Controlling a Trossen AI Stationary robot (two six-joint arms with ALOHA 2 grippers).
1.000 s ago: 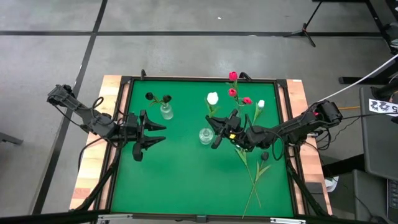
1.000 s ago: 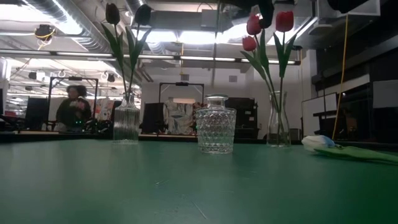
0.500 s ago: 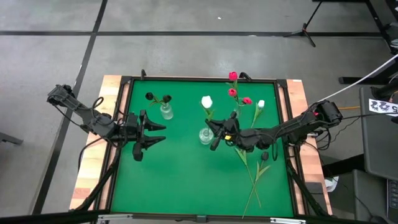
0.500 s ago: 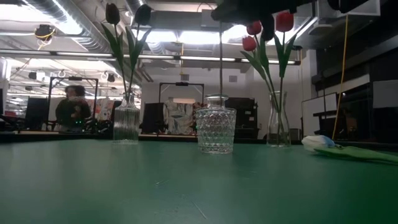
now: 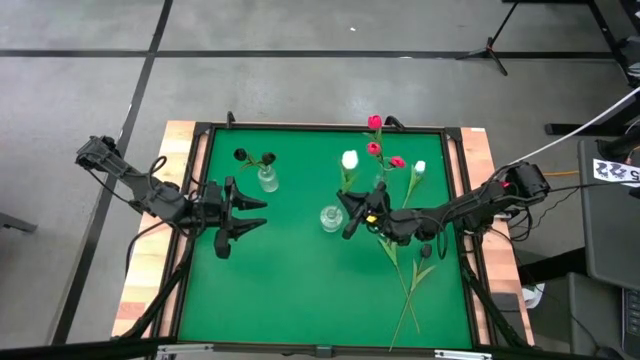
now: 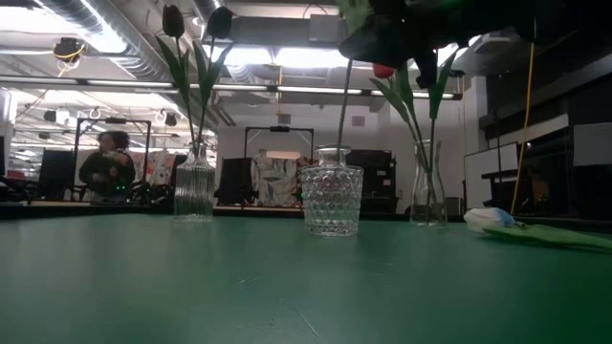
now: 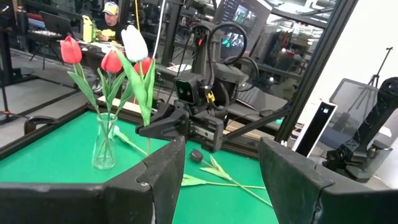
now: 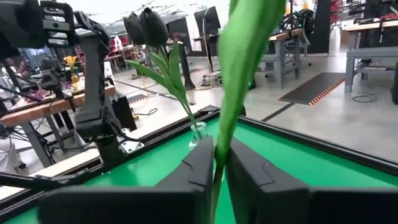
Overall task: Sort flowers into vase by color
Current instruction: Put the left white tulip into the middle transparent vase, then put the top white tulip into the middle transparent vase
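High view: the right claw point(image 5: 347, 213), fingers narrow about the stem of a white tulip point(image 5: 349, 159), seemingly still gripping it, holds it upright over the clear glass vase point(image 5: 330, 218) mid-worktop point(image 5: 290, 290), while the left claw point(image 5: 250, 215) waits wide apart near the black tulips point(image 5: 254, 157).

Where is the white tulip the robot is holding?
In the high view, the white tulip stands mid-table in the right gripper, its stem dipping into the round glass vase, left of the red tulips.
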